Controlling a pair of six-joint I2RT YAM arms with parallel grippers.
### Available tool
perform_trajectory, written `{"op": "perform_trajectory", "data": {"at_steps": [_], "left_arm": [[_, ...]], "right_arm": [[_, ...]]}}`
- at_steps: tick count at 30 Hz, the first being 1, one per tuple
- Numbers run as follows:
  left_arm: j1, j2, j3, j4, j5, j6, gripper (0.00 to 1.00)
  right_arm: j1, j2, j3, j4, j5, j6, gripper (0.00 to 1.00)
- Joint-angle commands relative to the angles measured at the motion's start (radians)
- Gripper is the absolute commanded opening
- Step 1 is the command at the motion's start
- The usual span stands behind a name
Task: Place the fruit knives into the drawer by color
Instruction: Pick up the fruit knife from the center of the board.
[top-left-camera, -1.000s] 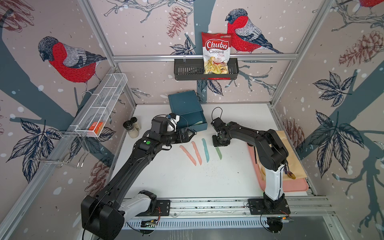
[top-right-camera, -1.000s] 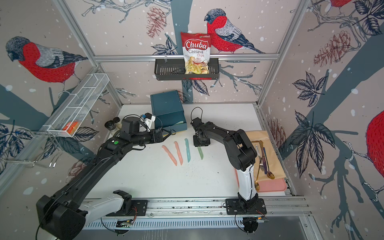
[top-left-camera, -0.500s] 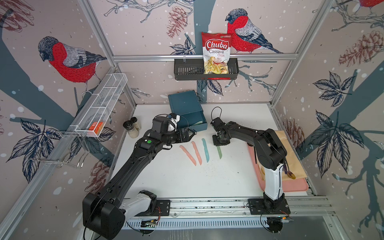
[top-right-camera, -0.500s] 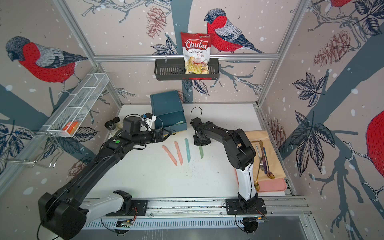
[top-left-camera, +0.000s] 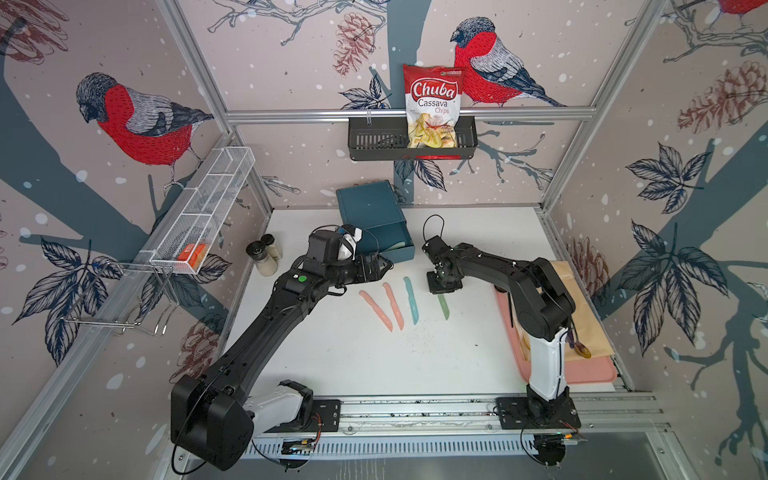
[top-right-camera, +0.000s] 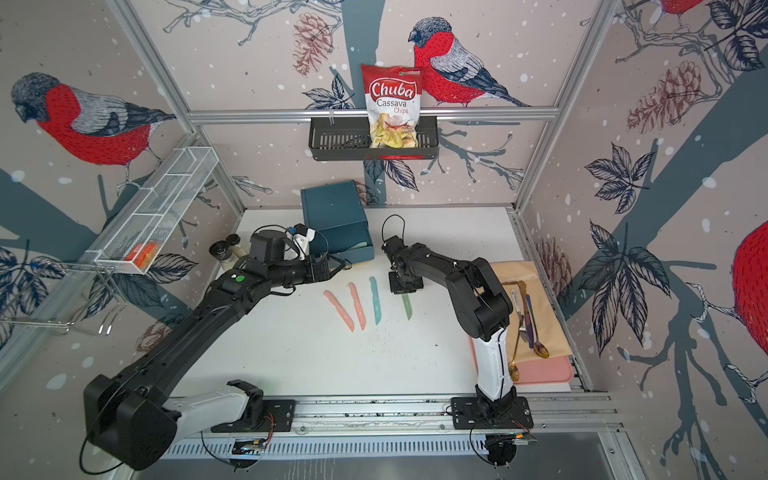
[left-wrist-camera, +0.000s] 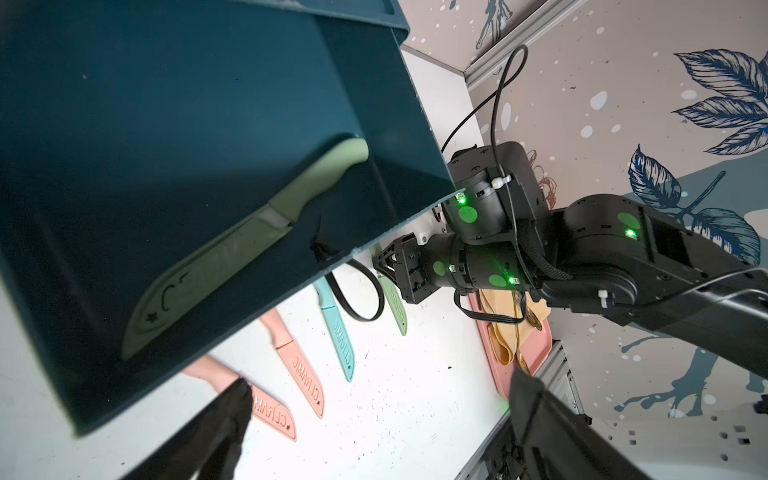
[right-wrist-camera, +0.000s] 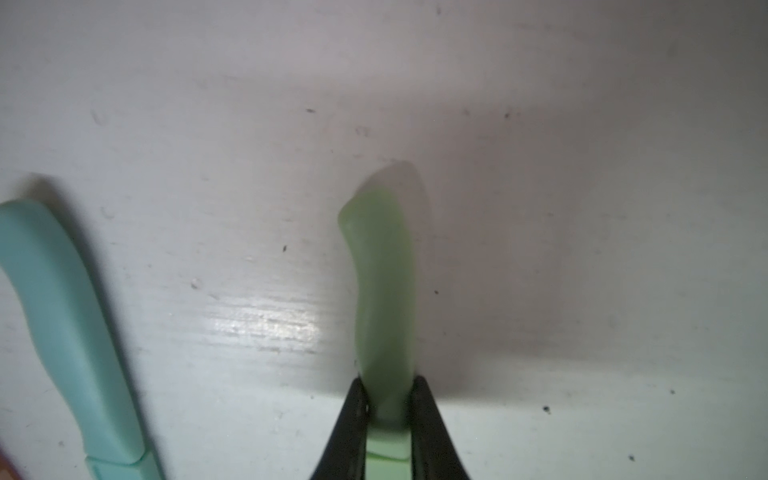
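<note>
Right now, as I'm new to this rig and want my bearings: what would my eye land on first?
The right gripper pinching a green knife by its handle on the white table. Beside it lie a teal knife and two pink knives, and farther back, the open teal drawer already holds another green knife.

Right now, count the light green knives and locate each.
2. One green knife lies in the open drawer; the second green knife on the table, in the right tool. More may be hidden.
</note>
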Motion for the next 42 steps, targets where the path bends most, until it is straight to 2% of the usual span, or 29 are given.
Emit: {"op": "perform_trajectory", "data": {"at_steps": [1,13,28,34,42], "left_arm": [[-0.003,-0.003,0.008,0.030,0.014,0.011,0.98],[-0.003,-0.008,0.017,0.019,0.014,0.024,0.98],[-0.003,0.044,0.111,-0.015,0.008,0.071,0.98],[0.003,0.075,0.166,-0.032,0.003,0.087,0.98],[0.022,0.099,0.224,-0.041,0.006,0.094,0.98]], "right_arm": [[-0.007,-0.005,-0.011,-0.094,-0.002,0.004,0.00],[-0.037,-0.072,0.065,-0.161,-0.013,0.037,0.00],[-0.060,-0.195,0.143,-0.260,-0.056,0.106,0.00],[-0.064,-0.241,0.197,-0.307,-0.094,0.133,0.00],[-0.072,-0.282,0.325,-0.352,-0.216,0.207,0.00]]}}
